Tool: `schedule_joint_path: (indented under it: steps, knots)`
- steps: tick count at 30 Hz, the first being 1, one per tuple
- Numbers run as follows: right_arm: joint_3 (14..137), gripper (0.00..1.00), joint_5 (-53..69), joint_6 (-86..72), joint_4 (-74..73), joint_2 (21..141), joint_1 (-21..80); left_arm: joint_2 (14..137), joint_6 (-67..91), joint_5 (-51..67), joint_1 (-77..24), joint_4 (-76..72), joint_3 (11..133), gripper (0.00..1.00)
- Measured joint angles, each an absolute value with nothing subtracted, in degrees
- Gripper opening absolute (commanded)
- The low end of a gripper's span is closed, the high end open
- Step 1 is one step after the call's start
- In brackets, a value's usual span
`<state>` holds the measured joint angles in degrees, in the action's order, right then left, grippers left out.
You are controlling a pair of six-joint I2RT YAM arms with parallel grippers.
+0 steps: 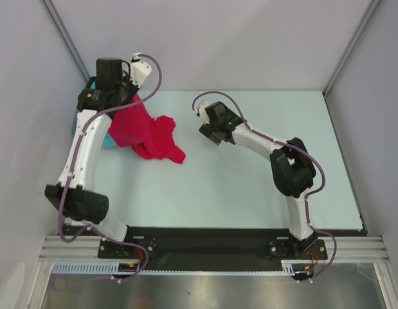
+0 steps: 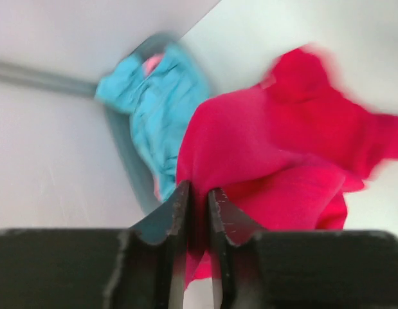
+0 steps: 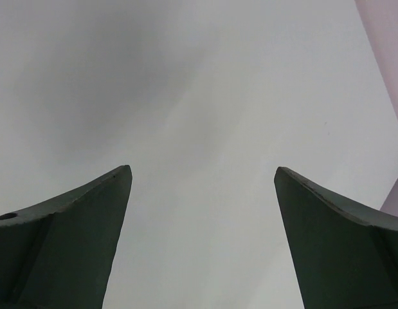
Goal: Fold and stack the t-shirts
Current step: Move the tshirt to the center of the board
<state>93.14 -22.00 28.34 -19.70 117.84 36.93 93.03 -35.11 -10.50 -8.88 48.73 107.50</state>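
A crimson red t-shirt (image 1: 147, 132) lies bunched at the table's far left, and one end of it rises into my left gripper (image 1: 129, 96). In the left wrist view the left gripper (image 2: 199, 190) has its jaws almost together with a fold of the red t-shirt (image 2: 276, 141) pinched between them. Behind it, a turquoise-blue t-shirt (image 2: 153, 109) with a bit of pink cloth (image 2: 152, 63) fills a grey-blue tub (image 2: 125, 161). My right gripper (image 1: 208, 132) hangs over bare table near the middle. Its jaws stand wide open and empty (image 3: 202, 174).
The tub stands in the far left corner against the wall, mostly hidden under my left arm in the top view, with turquoise cloth (image 1: 108, 140) showing. White walls close in the table (image 1: 250, 187) on three sides.
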Motion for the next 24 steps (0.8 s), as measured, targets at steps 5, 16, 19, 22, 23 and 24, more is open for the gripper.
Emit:
schedule_joint_path:
  steps: [5, 16, 19, 22, 23, 24]
  knots:
    - [98.26, 1.0, -22.7, 26.24, -21.06, 119.87, 34.61, 86.11, -41.45, 9.74, -9.65, 59.4, 109.38, 0.43]
    - [100.33, 1.0, -23.35, 25.04, -22.5, 122.23, 33.19, 94.72, -43.83, 24.23, -11.16, 71.05, 113.34, 0.97]
    - [100.33, 1.0, -23.46, 24.84, -22.57, 122.26, 33.06, 99.55, -40.18, 18.7, -11.49, 69.17, 115.2, 0.96]
    - [100.42, 1.0, -23.55, 24.05, -22.7, 122.26, 32.97, 105.01, -36.73, 13.47, -11.46, 66.46, 115.48, 0.97]
    - [100.42, 1.0, -23.55, 23.94, -22.74, 122.26, 32.91, 106.83, -35.66, 11.88, -11.46, 65.49, 115.42, 0.97]
    - [100.42, 1.0, -23.55, 23.79, -22.85, 122.26, 32.88, 108.12, -34.81, 10.41, -11.46, 64.62, 115.31, 0.97]
